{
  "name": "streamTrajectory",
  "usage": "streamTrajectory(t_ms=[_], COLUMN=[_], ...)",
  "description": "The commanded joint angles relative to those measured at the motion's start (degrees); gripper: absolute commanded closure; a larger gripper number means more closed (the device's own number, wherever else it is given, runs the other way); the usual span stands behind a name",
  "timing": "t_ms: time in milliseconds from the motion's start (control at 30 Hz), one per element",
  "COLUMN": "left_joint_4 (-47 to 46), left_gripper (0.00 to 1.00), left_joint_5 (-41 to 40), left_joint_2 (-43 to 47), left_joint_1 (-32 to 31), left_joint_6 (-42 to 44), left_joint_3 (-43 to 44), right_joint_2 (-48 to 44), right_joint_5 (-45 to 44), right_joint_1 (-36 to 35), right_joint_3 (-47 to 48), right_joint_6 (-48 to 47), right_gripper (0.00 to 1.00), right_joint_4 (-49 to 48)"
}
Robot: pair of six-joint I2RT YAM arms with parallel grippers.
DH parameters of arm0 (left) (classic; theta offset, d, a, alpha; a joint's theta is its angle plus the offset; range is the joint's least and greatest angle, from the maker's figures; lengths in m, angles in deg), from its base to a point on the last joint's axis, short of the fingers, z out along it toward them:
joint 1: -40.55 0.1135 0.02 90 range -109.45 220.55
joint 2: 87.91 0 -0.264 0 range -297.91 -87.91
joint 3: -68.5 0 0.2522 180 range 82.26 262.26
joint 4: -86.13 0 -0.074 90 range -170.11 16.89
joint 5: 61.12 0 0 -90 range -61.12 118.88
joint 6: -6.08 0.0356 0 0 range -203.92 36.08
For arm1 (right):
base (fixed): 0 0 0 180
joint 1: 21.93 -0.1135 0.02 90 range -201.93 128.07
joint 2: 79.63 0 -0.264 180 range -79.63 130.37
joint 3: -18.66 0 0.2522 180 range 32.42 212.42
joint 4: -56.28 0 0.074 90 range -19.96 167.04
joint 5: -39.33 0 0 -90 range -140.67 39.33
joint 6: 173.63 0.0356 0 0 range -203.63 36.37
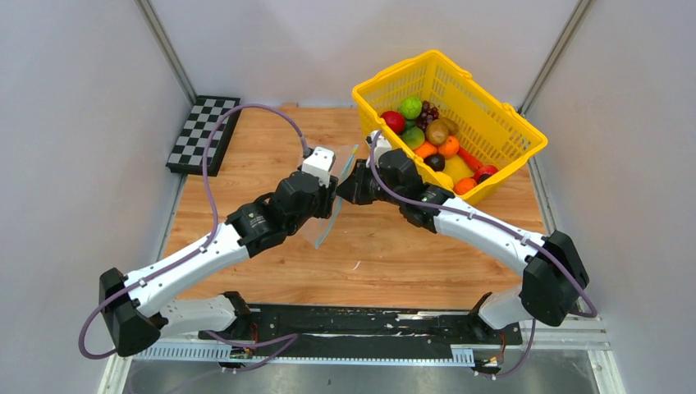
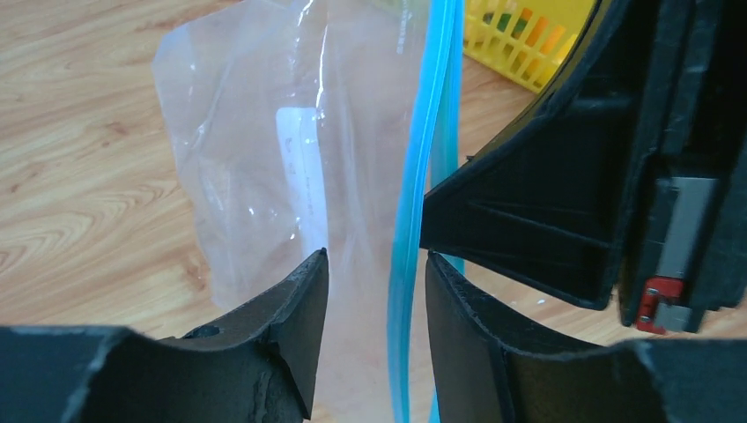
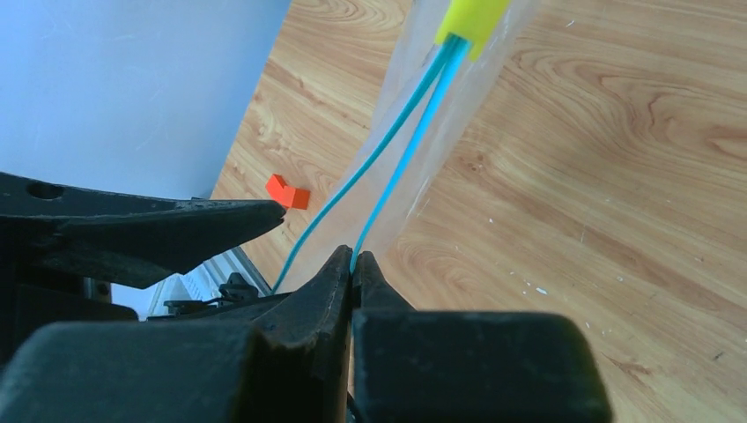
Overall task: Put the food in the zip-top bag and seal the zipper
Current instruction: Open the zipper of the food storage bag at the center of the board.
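Note:
The clear zip-top bag [image 1: 327, 226] hangs above the table between my two arms, its body drooping toward the wood. My right gripper [image 3: 354, 257] is shut on one strand of the teal zipper [image 3: 414, 132]. The other strand bows away, so the mouth gapes below a yellow slider [image 3: 471, 18]. My left gripper [image 2: 377, 256] is open; the zipper [image 2: 421, 159] and bag film [image 2: 255, 159] pass between its fingers without being pinched. The food [image 1: 435, 144], mixed toy fruit, lies in the yellow basket [image 1: 501, 123] behind the right gripper [image 1: 345, 187].
A checkerboard [image 1: 203, 134] leans at the back left by the wall. A small orange piece [image 3: 286, 192] lies on the wood near the wall. Grey walls close in both sides, and the arm bases' black rail [image 1: 361, 324] runs along the near edge.

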Motion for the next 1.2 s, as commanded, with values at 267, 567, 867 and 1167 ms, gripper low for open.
streamTrajectory(t_ms=[267, 567, 867, 1167], left_joint_4=[5.24, 4.84, 17.84, 18.26], left_gripper=[0.58, 1.00, 1.00, 1.00], left_joint_5=[-3.16, -1.63, -19.05, -13.66], left_joint_2=[-1.17, 1.20, 5.98, 5.70], left_joint_1=[-0.15, -0.11, -0.15, -0.13], left_joint_6=[4.14, 3.01, -9.70, -10.68], left_joint_3=[1.66, 2.11, 3.66, 5.26], right_joint_2=[-1.33, 0.15, -0.12, 1.01], right_joint_5=[1.89, 2.32, -7.18, -4.12], right_joint_1=[-0.50, -0.43, -0.46, -0.46], right_joint_3=[4.17, 4.27, 7.28, 10.58], right_joint_6=[-5.67, -8.41, -12.79, -15.32], right_gripper=[1.00, 1.00, 1.00, 0.94], right_joint_4=[6.28, 8.45, 19.48, 22.94])
